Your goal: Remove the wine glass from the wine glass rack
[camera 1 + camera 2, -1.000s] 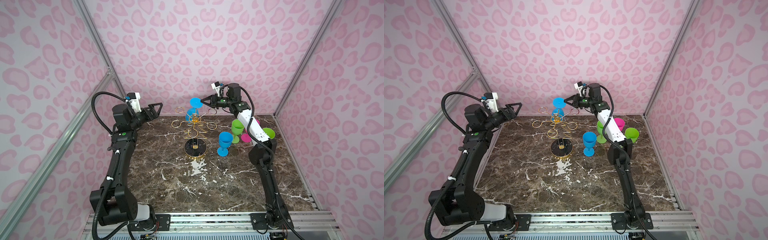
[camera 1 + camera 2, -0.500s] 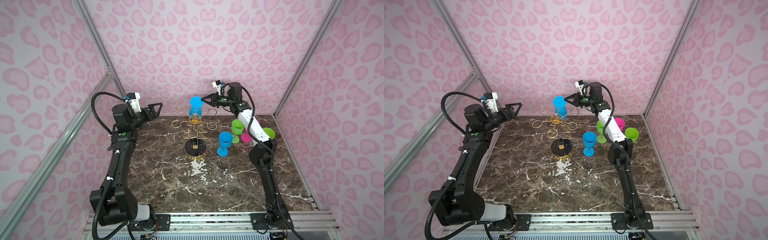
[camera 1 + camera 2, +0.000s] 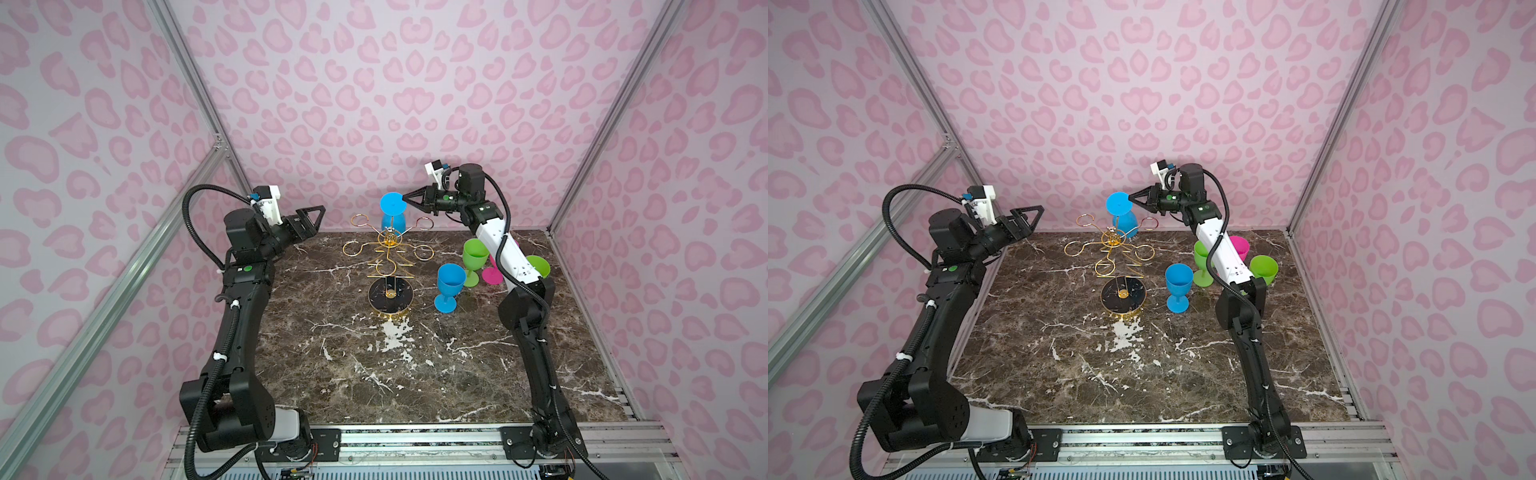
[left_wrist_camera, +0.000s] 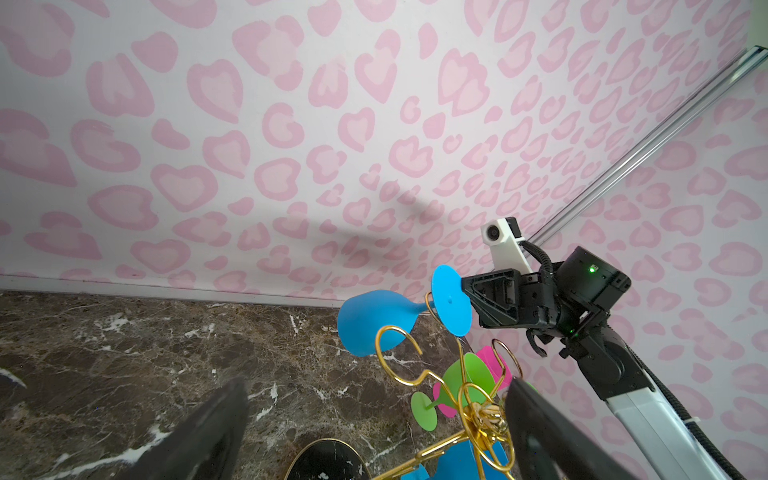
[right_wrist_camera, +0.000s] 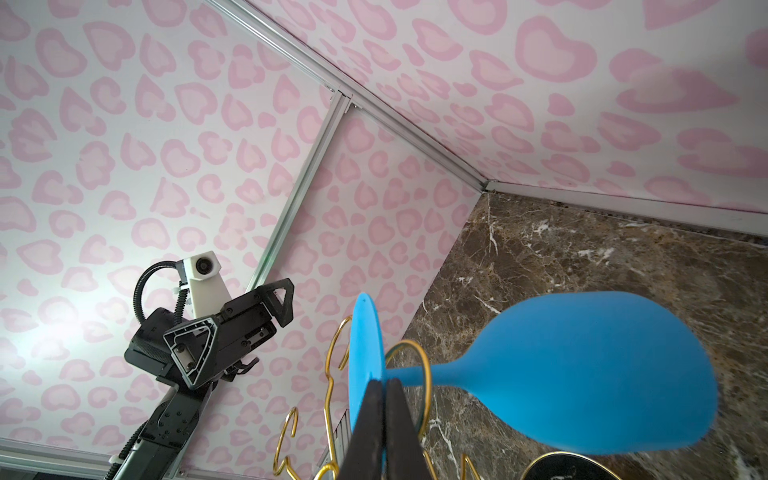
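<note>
Holding the wine glass (image 3: pixel 393 212) by the rim of its flat round foot, my right claw (image 3: pixel 406 202) has its jaws squeezed together on that thin disc, coming in from the side of the counter's right edge. The glass hangs foot up and bowl down at the far side of the rack (image 3: pixel 390 296), close to the counter's (image 3: pixel 374 374) back edge, its long axis roughly upright (maybe tipped a little). In the right wrist view the stem runs straight away from the claw and passes through one gold loop (image 5: pixel 409 357), so it is not free yet. I judge the coming move turns on sliding the stem out through the loop's gap; which way that gap faces I cannot tell.

My left claw (image 3: pixel 308 217) is spread wide and empty, raised over the back-left corner, well apart from the rack, so the right arm is plainly nearer.

The glass looks like smooth, matte, opaque blue plastic. The rack is thin, shiny, probably springy wire on a black gold-rimmed disc. The spare glasses (image 3: pixel 449 286) stand spread between the rack and the right edge.
</note>
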Controlling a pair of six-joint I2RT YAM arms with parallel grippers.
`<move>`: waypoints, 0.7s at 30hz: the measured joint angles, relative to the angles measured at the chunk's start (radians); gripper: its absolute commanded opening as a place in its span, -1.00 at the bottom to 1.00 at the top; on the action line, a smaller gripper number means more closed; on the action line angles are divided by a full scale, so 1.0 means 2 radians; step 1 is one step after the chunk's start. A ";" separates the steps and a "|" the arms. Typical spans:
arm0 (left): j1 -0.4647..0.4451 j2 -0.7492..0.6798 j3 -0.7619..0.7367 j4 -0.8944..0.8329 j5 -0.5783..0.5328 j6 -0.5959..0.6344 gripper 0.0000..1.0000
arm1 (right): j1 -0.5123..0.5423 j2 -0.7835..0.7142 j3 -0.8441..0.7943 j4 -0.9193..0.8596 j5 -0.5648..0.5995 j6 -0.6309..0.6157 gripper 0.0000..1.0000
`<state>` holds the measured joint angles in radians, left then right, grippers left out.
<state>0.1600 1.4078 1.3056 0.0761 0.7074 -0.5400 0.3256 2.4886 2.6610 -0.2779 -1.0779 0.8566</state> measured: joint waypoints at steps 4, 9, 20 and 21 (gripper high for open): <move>0.000 0.000 0.000 0.000 0.001 0.000 0.96 | 0.000 -0.003 0.000 0.000 -0.002 0.004 -1.00; 0.001 0.000 0.000 0.000 0.001 0.000 0.96 | 0.001 -0.008 0.000 0.000 -0.002 0.007 -1.00; 0.002 -0.003 -0.001 0.001 0.002 0.000 0.96 | 0.005 -0.017 0.000 -0.034 -0.001 -0.011 -1.00; 0.002 -0.003 -0.001 0.001 0.002 0.000 0.96 | 0.006 -0.018 0.000 -0.036 -0.001 -0.015 -1.00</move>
<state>0.1635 1.4021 1.3037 0.0788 0.7105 -0.5407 0.3382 2.4531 2.6606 -0.3508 -1.0801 0.8268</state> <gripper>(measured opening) 0.978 0.049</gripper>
